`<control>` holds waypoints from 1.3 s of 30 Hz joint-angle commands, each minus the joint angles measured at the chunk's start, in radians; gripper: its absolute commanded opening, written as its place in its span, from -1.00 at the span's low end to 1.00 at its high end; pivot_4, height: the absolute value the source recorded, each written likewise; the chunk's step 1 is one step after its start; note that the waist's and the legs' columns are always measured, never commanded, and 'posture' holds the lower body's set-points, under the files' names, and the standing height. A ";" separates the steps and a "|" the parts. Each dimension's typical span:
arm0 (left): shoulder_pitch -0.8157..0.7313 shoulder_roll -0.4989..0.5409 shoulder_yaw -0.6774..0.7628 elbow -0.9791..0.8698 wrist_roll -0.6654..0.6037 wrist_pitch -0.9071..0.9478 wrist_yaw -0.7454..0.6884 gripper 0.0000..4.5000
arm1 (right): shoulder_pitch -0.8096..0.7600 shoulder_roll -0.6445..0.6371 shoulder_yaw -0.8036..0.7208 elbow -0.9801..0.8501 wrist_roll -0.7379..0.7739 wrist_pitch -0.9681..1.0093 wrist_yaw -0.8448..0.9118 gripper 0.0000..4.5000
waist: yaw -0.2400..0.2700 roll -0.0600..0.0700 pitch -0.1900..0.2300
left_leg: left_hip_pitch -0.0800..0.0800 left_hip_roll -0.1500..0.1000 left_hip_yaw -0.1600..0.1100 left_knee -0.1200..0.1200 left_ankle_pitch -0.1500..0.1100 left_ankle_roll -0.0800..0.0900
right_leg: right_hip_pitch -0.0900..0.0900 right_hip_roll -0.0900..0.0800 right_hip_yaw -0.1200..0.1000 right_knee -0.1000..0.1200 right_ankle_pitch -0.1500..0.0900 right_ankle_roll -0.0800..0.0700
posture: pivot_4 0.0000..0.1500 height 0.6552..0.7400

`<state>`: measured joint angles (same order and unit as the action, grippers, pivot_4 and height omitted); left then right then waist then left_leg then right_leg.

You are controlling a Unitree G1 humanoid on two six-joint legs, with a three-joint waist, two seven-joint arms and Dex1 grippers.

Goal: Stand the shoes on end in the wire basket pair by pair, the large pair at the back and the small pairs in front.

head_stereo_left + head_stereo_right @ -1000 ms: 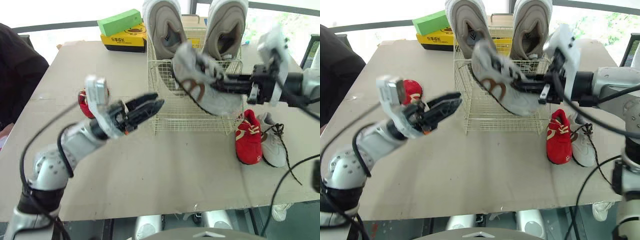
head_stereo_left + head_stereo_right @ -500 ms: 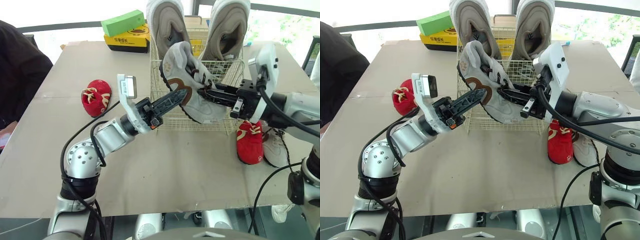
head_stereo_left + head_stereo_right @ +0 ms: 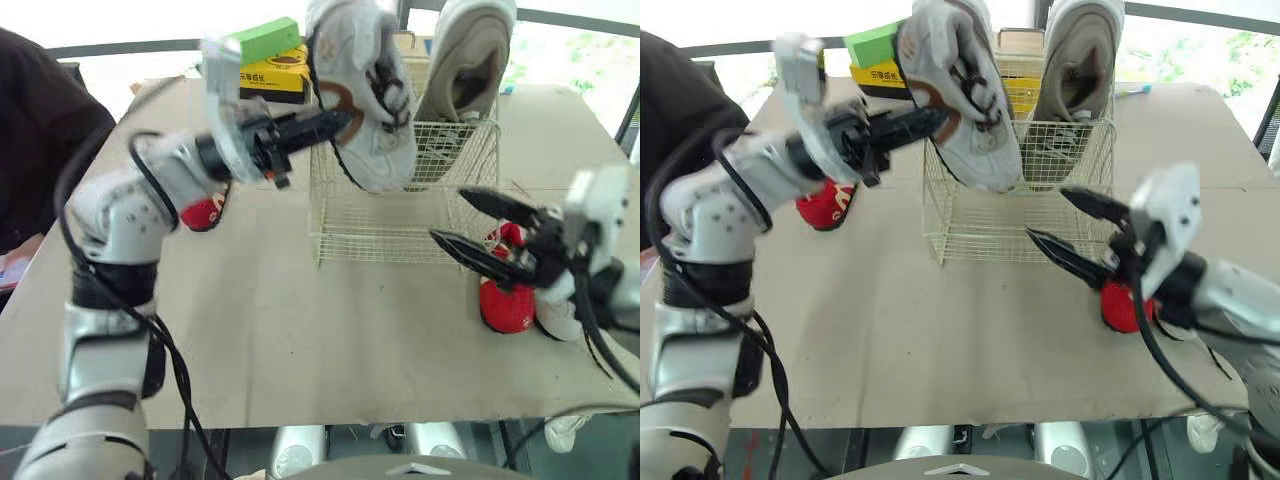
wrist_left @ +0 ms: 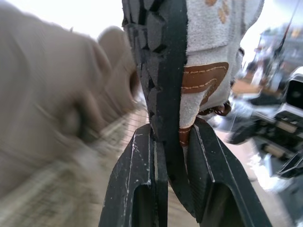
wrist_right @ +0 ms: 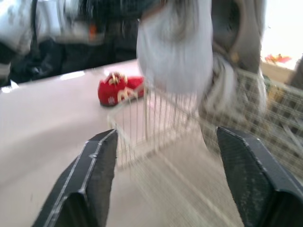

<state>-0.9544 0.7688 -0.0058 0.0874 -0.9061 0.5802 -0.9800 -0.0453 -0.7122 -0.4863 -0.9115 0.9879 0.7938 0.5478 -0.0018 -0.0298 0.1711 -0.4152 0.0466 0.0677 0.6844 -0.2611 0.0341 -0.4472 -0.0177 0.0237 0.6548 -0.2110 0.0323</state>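
One grey sneaker with brown trim (image 3: pixel 372 95) hangs in the air over the left side of the wire basket (image 3: pixel 400 215), which sits toward the far edge of the cardboard-covered table (image 3: pixel 300 320). The left gripper (image 3: pixel 335 122) reaches in from the basket's left. Its two black fingers are clamped on the sneaker's edge, one on the black sole and one on the upper by the brown patch. The sneaker's long axis is close to upright and tilted a little. Its lower end seems to be about level with the basket's rim, and the sole faces the gripper. One large beige shoe (image 3: pixel 470 60) stands on end at the basket's back right. The sneaker looks bound for the basket's left side, so the next move is probably for the left gripper to open and let it go there. The right gripper (image 3: pixel 447 213) hovers lower, just off the basket's front right corner. Its fingers are spread wide and hold nothing, well apart from the sneaker. A small red shoe (image 3: pixel 207 213) lies near the table's left edge. Another red shoe (image 3: pixel 503 305) lies just right of the basket, beneath the right gripper.
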 commanded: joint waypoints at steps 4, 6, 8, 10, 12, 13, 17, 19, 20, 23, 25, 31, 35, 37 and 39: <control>-0.156 -0.041 -0.064 0.316 0.320 -0.355 -0.277 -0.85 | 0.141 -0.029 -0.135 -0.037 -0.016 -0.131 0.073 0.38 | -0.004 0.000 0.000 | 0.001 0.000 0.001 0.000 0.000 0.000 | 0.001 0.000 0.001 0.001 -0.001 0.000 | 1.00 1.00; -0.162 -0.066 -0.092 0.395 0.402 -0.464 -0.342 -0.85 | 0.163 -0.031 -0.124 -0.043 -0.042 -0.154 0.060 0.38 | -0.006 0.000 0.000 | 0.002 0.000 0.001 0.001 0.000 0.000 | 0.001 0.000 0.001 0.002 -0.001 0.000 | 1.00 1.00; -0.155 -0.092 -0.112 0.457 0.466 -0.561 -0.397 -0.85 | 0.163 -0.031 -0.108 -0.053 -0.040 -0.165 0.034 0.38 | -0.008 0.000 0.000 | 0.002 0.000 0.001 0.001 0.000 0.000 | 0.001 0.000 0.002 0.002 -0.001 0.000 | 1.00 1.00; -0.156 -0.126 -0.112 0.511 0.496 -0.601 -0.420 -0.85 | 0.155 -0.039 -0.089 -0.069 -0.027 -0.165 0.003 0.38 | -0.008 0.000 0.000 | 0.001 0.000 0.001 0.001 0.000 0.000 | 0.001 0.000 0.002 0.002 0.000 0.000 | 1.00 1.00; -0.156 -0.148 -0.117 0.554 0.528 -0.635 -0.458 -0.63 | 0.149 -0.050 -0.076 -0.079 -0.017 -0.164 -0.021 0.43 | -0.009 -0.001 0.000 | 0.000 0.000 0.000 0.001 0.000 0.000 | 0.000 0.000 0.001 0.002 0.000 0.000 | 1.00 1.00; -0.155 -0.153 -0.117 0.570 0.541 -0.646 -0.473 -0.40 | 0.147 -0.055 -0.072 -0.080 -0.012 -0.164 -0.030 0.45 | -0.009 -0.001 0.000 | 0.000 0.000 0.000 0.001 0.000 0.000 | 0.000 0.000 0.001 0.002 0.000 0.000 | 1.00 1.00; -0.188 -0.151 -0.076 0.584 0.550 -0.615 -0.475 0.39 | 0.136 -0.080 -0.067 -0.076 0.009 -0.164 -0.057 0.45 | -0.009 -0.001 0.000 | 0.000 0.000 0.000 0.001 0.000 0.000 | 0.000 0.000 0.001 0.002 0.000 0.000 | 1.00 1.00; -0.191 -0.139 -0.046 0.553 0.522 -0.567 -0.487 0.81 | 0.143 -0.083 -0.064 -0.067 0.001 -0.170 -0.060 0.45 | -0.009 -0.001 0.000 | 0.000 0.000 0.000 0.001 0.000 0.000 | 0.000 0.000 0.001 0.002 0.000 0.000 | 1.00 1.00; -0.190 -0.131 -0.007 0.517 0.470 -0.485 -0.478 0.81 | 0.157 -0.080 -0.065 -0.060 -0.012 -0.173 -0.060 0.45 | -0.009 -0.001 0.000 | 0.000 0.000 0.000 0.001 0.000 0.000 | 0.000 0.000 0.001 0.003 0.000 0.000 | 1.00 1.00; -0.179 -0.103 0.096 0.404 0.334 -0.238 -0.428 0.81 | 0.202 -0.073 -0.092 -0.040 -0.031 -0.161 -0.083 0.45 | -0.011 -0.001 0.000 | 0.000 0.000 -0.001 0.001 0.000 0.000 | 0.000 0.000 0.001 0.003 0.000 0.001 | 1.00 1.00; -0.167 -0.087 0.167 0.317 0.229 -0.049 -0.357 0.81 | 0.233 -0.075 -0.129 -0.019 -0.045 -0.142 -0.117 0.45 | -0.012 -0.001 0.000 | 0.000 0.001 -0.002 0.001 0.000 0.000 | 0.000 0.000 0.001 0.003 0.000 0.001 | 1.00 1.00; -0.063 -0.153 0.335 -0.025 -0.139 0.376 -0.055 0.81 | 0.334 -0.139 -0.306 0.097 -0.008 -0.067 -0.075 0.45 | -0.005 -0.001 0.000 | 0.001 0.001 -0.007 0.002 0.000 0.000 | 0.001 -0.002 0.001 0.004 -0.001 0.002 | 1.00 1.00; 0.101 -0.174 0.268 -0.205 -0.036 0.264 -0.027 0.81 | 0.370 -0.196 -0.325 0.125 -0.091 -0.089 0.019 0.45 | -0.008 -0.001 0.000 | 0.005 -0.002 -0.006 0.003 0.000 0.000 | 0.005 -0.002 0.002 0.006 -0.003 0.005 | 1.00 1.00; 0.159 -0.171 0.270 -0.285 -0.106 0.308 -0.033 0.81 | 0.397 -0.223 -0.335 0.150 -0.126 -0.075 0.054 0.45 | -0.011 -0.001 0.000 | 0.011 -0.001 -0.007 0.002 0.000 0.000 | 0.009 -0.001 0.002 0.006 -0.003 0.005 | 1.00 1.00; 0.211 -0.164 0.269 -0.350 -0.175 0.358 -0.029 0.81 | 0.437 -0.247 -0.367 0.172 -0.128 -0.038 0.102 0.45 | -0.011 -0.002 0.000 | 0.015 -0.001 -0.006 0.001 0.000 0.000 | 0.013 -0.001 0.003 0.006 -0.004 0.004 | 1.00 1.00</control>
<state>-0.7543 0.5887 0.2402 -0.1784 -1.0101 0.9106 -1.0083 0.3755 -0.9405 -0.8020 -0.7499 0.8710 0.7365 0.6117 -0.0126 -0.0314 0.1712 -0.4000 0.0458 0.0619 0.6852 -0.2611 0.0342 -0.4340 -0.0184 0.0266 0.6601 -0.2156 0.0356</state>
